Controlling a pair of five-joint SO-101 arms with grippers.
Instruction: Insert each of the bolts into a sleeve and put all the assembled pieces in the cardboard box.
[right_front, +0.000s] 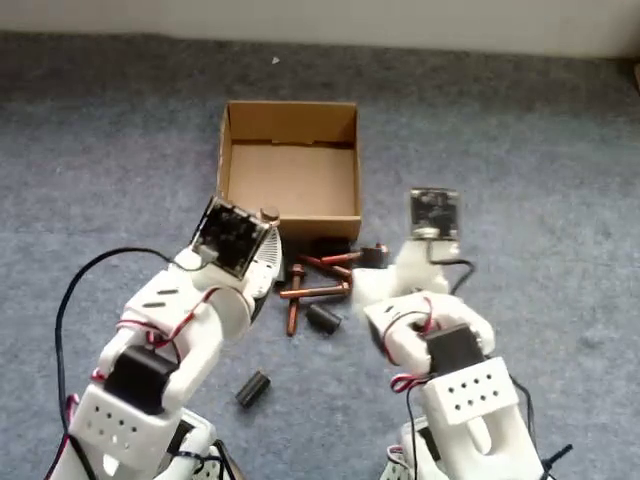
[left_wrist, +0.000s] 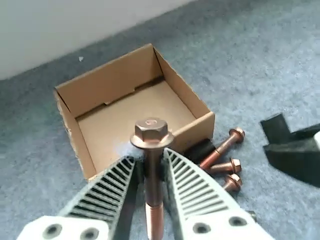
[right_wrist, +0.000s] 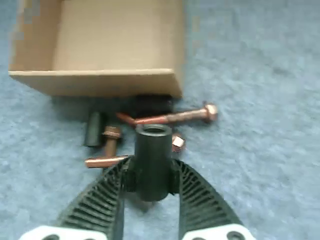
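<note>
Pinching a copper bolt (left_wrist: 151, 137) upright, the left gripper (left_wrist: 150, 162) is closed tight on it, while the right gripper (right_wrist: 151, 172) clamps a black sleeve (right_wrist: 151, 150).

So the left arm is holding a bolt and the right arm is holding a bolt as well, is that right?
Not quite. The right arm's jaws are shut on a black sleeve, not a bolt, as the right wrist view shows. The left arm's jaws do hold a bolt.
</note>
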